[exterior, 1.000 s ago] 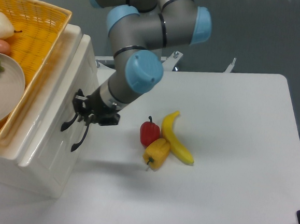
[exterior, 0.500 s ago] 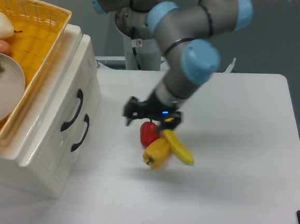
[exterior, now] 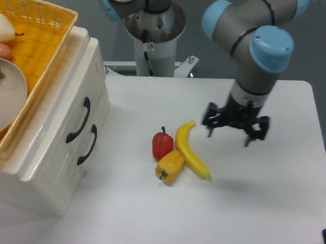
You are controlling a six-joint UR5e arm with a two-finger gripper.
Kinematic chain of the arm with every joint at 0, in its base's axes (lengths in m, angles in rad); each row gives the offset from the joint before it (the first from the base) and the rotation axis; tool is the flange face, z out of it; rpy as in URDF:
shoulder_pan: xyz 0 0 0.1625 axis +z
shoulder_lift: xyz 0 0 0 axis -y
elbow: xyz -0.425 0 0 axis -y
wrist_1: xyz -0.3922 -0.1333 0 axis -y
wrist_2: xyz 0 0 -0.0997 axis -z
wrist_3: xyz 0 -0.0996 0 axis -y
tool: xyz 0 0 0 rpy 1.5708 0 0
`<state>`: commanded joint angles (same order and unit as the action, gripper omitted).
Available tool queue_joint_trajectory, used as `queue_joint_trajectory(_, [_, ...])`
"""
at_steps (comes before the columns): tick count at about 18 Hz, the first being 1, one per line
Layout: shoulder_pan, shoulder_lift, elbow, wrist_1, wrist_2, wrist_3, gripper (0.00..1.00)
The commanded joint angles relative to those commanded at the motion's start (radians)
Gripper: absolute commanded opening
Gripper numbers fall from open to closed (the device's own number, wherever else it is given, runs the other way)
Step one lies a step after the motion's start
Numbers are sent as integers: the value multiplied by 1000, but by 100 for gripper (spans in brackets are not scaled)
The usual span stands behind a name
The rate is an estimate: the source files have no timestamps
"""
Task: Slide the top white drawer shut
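Note:
The top white drawer (exterior: 73, 112) is in the white cabinet at the left. Its front, with a curved black handle (exterior: 78, 120), sits flush with the cabinet face. The lower drawer's handle (exterior: 87, 145) is just below and to the right of it. My gripper (exterior: 235, 134) hangs over the white table right of centre, far from the drawers. Its jaws point down, open and empty.
A yellow wicker basket (exterior: 43, 25) holding a plate and some food sits on top of the cabinet. A red pepper (exterior: 162, 145), a yellow pepper (exterior: 170, 166) and a banana (exterior: 191, 150) lie mid-table, left of the gripper. The arm's base (exterior: 155, 28) stands behind.
The gripper left the drawer handles and swung right across the table, over the peppers and banana, to right of centre. The drawer fronts look the same as before.

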<state>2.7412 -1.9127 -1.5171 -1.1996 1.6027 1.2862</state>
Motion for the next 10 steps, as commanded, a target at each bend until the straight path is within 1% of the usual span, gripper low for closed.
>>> queue_joint_trajectory(2, [20, -35, 12, 35, 25, 108, 100])
queue_joint_trajectory(4, [34, -67, 15, 57, 29, 189, 100])
queue_joint_trajectory(5, [37, -84, 24, 63, 34, 234, 100])
queue_joint_trajectory(7, [46, -109, 35, 64, 81, 319, 100])
queue_joint_trajectory(8, [55, -121, 37, 66, 97, 349, 100])
queue_joint_trajectory(10, [77, -144, 35, 74, 92, 358, 100])
